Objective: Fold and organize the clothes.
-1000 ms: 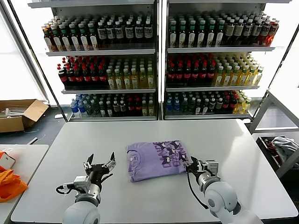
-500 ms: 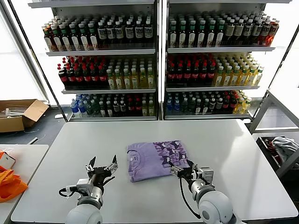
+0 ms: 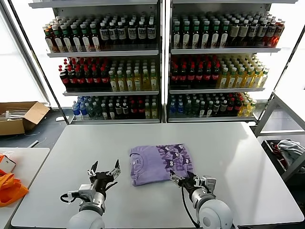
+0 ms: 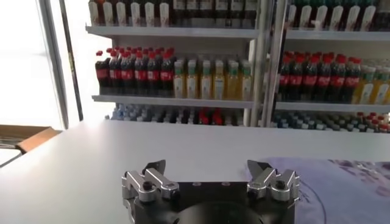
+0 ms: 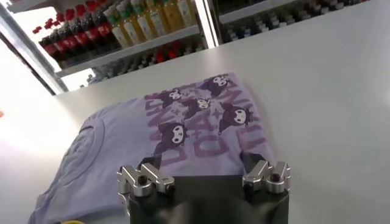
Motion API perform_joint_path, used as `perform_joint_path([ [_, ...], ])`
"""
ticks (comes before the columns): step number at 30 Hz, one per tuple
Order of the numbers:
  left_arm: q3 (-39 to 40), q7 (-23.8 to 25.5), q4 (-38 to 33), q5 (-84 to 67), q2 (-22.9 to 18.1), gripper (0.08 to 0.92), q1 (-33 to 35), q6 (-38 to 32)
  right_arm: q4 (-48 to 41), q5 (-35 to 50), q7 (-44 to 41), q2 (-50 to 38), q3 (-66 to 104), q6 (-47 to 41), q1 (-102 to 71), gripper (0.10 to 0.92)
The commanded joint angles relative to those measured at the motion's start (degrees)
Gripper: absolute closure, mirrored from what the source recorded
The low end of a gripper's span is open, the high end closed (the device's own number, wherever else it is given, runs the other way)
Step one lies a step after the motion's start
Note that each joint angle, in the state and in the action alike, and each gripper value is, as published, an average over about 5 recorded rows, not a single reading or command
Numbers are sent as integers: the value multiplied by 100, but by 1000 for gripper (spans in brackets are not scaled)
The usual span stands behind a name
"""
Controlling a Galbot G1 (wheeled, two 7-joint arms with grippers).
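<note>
A folded lavender-purple T-shirt (image 3: 159,163) with a dark purple cartoon print lies at the middle of the white table (image 3: 238,152). My right gripper (image 3: 181,179) is open at the shirt's near right edge, holding nothing. In the right wrist view the shirt (image 5: 183,131) spreads just beyond the open gripper (image 5: 203,165). My left gripper (image 3: 104,168) is open and empty over bare table left of the shirt. In the left wrist view that gripper (image 4: 208,170) is open, with the shirt's edge (image 4: 341,182) off to one side.
Two drink shelves (image 3: 162,62) full of bottles stand behind the table. A cardboard box (image 3: 19,117) lies on the floor at the left. An orange bag (image 3: 9,188) sits on a side table at the left. A grey-white cloth bundle (image 3: 289,149) lies at the right.
My right gripper has drawn back along the shirt's near right edge, toward me and to the left. My left gripper has barely moved. The shirt lies as before.
</note>
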Motion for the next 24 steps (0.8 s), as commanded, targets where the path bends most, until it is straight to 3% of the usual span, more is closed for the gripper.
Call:
perform_joint_path([
  [1,-83,45,-133,103,28,177,54,-115,396,74,-7,130,153,7,-118,203],
  [3,-121,84,-205,237,34,177,90,-231,689,-281,-78,87,212,33,-138,203],
  [5,-164,120,-287,354,28,177,120,-366,961,-1152,-200,6,242,112,-187,203],
  [9,-320,206,-524,516,-47,177,221,-645,1185,-4297,-479,-268,483,574,-550,203],
  [11,-395,247,-625,597,-90,177,276,-752,1117,-5327,-524,-378,850,873,-870,203],
  [18,-451,407,-681,804,-137,177,339,-988,915,-3845,-94,-273,1715,1131,-1521,203],
  [24,-471,333,-609,870,-161,177,420,-971,1016,-3596,-64,-190,1781,1136,-1491,203],
])
